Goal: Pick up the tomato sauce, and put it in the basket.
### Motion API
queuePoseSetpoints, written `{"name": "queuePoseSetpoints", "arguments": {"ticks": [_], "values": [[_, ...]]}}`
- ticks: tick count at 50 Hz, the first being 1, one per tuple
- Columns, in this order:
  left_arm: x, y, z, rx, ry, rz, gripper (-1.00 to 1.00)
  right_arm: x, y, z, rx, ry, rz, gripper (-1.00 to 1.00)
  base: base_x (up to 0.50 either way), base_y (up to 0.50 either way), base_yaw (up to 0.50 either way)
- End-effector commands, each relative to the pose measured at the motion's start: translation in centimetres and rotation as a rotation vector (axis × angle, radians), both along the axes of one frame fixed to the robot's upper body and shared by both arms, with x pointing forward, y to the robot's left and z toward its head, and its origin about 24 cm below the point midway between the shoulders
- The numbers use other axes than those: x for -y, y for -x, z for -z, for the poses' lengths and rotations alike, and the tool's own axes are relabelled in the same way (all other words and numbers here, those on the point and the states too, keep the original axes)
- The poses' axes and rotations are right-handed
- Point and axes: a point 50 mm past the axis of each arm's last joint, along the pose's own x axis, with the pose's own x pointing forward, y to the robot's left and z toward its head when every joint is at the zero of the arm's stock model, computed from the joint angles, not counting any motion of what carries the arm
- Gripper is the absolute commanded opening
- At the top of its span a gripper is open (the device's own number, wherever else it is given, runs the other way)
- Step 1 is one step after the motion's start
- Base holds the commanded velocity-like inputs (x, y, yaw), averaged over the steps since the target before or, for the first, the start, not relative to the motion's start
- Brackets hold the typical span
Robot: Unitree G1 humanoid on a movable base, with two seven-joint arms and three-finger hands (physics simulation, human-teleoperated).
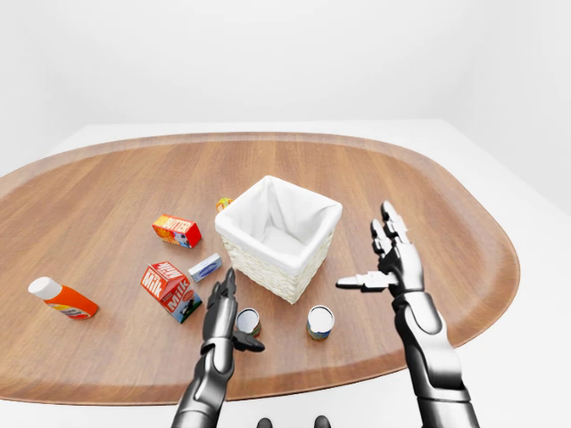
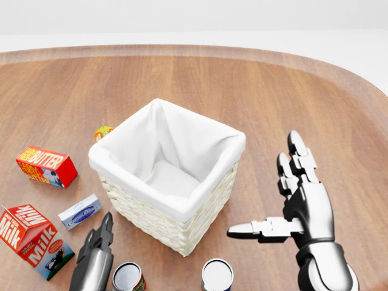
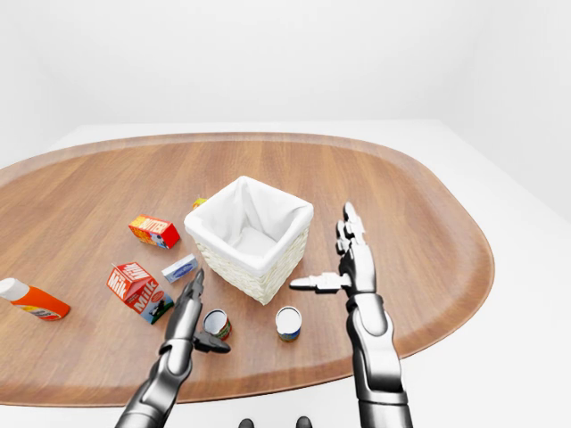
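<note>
The tomato sauce is a small can with a red label standing at the bottom of the head view, just below the basket. The white-lined wicker basket sits mid-table and holds nothing. My left hand is open directly left of the can, with its fingers stretched up and its thumb reaching toward the can's lower side. I cannot tell whether the thumb touches it. My right hand hovers open to the right of the basket, thumb pointing left toward it.
A second can stands right of the sauce can. Left of the basket lie a milk carton, a butter box, a small blue-white box and a small orange carton. An orange bottle lies far left.
</note>
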Motion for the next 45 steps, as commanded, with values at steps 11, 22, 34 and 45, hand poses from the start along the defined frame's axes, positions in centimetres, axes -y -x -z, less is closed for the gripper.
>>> {"name": "queuePoseSetpoints", "arguments": {"ticks": [11,22,34,45], "values": [[-0.1,-0.2,0.5,-0.017,-0.013,-0.011,1.00,0.0,0.0,0.1,-0.004,0.000,0.000,1.00,0.00,0.00,0.00],[0.0,-0.1,0.6,-0.020,-0.018,-0.010,1.00,0.0,0.0,0.0,-0.002,-0.001,0.000,1.00,0.00,0.00,0.00],[0.1,-0.1,0.8,-0.026,-0.023,-0.008,1.00,0.0,0.0,0.1,-0.004,-0.001,0.000,1.00,0.00,0.00,0.00],[0.1,-0.1,1.1,-0.037,-0.035,-0.014,1.00,0.0,0.0,0.0,-0.001,-0.001,0.000,1.00,0.00,0.00,0.00]]}}
